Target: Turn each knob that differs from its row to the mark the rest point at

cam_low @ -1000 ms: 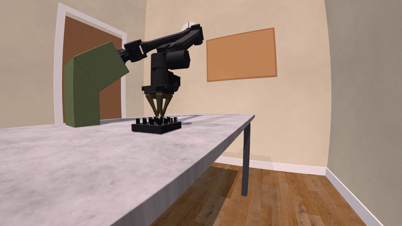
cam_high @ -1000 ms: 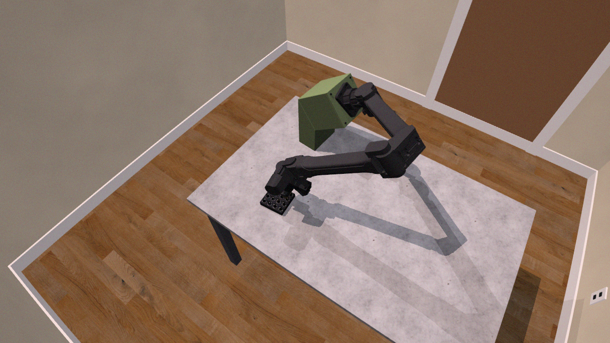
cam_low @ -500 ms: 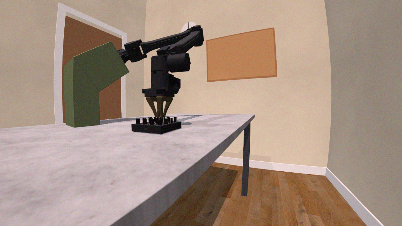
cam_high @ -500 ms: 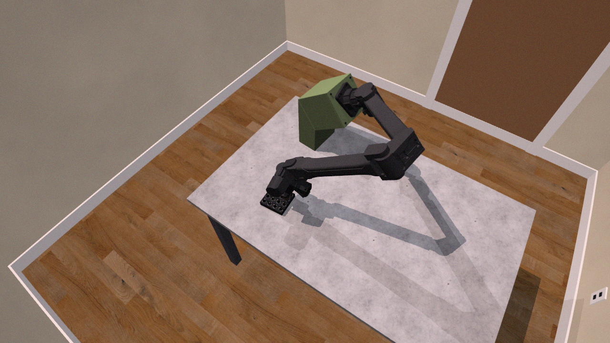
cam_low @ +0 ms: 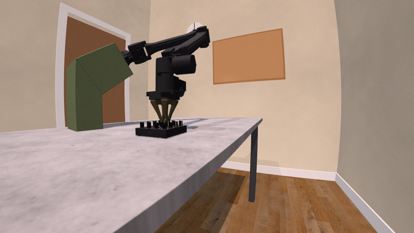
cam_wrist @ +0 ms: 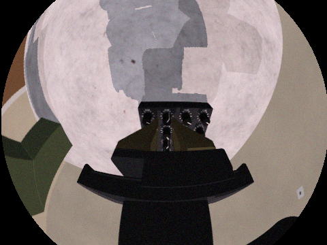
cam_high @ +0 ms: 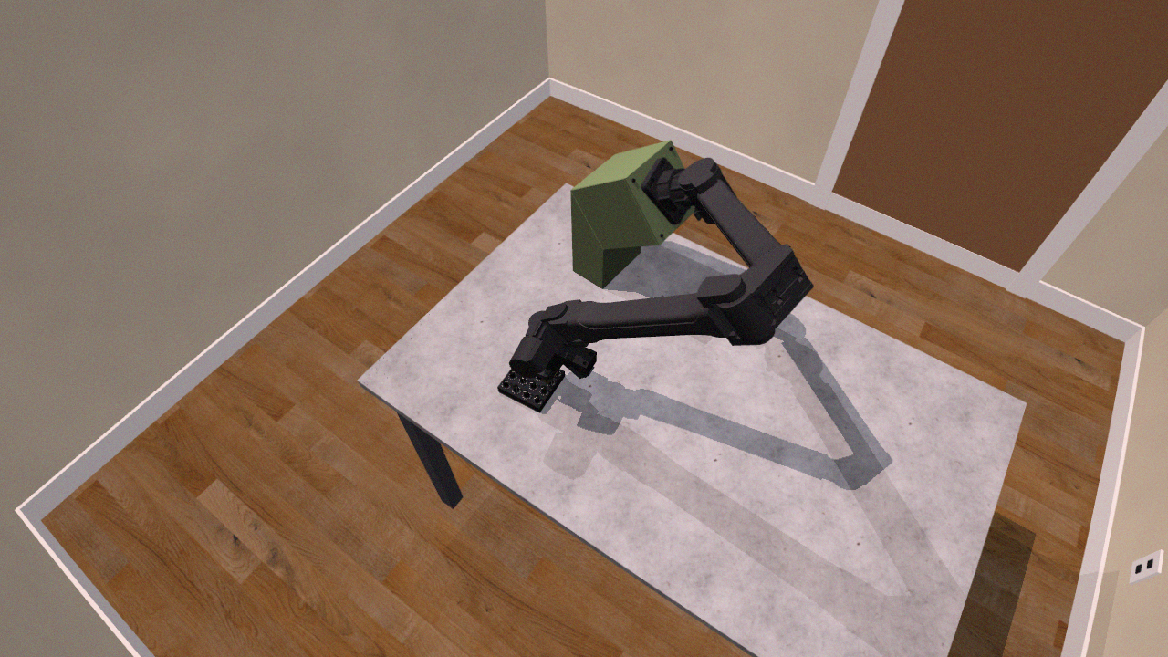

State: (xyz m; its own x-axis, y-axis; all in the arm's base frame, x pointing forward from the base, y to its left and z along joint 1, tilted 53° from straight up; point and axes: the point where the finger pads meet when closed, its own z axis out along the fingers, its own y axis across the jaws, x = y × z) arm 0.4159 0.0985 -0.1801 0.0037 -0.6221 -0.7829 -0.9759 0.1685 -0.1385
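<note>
The black knob box (cam_high: 529, 391) (cam_low: 160, 132) (cam_wrist: 174, 108) stands on its feet near the table's corner, with its small black knobs upright. My gripper (cam_low: 164, 120) (cam_wrist: 165, 121) points straight down over the box. Its tan fingertips are at the height of the knob tops, in the middle of the box. The fingers stand a narrow gap apart, on either side of one knob (cam_wrist: 166, 143) in an inner row, and they do not squeeze it. I cannot read the white lines or the printed names at this size. In the top view the wrist hides the fingers and part of the box.
A tall green angled block (cam_high: 616, 216) (cam_low: 86, 86) (cam_wrist: 32, 150) carries the arm's base at the back of the grey table (cam_high: 735, 490) (cam_low: 86, 162). The box lies close to the table's edge (cam_high: 441, 424), above a table leg.
</note>
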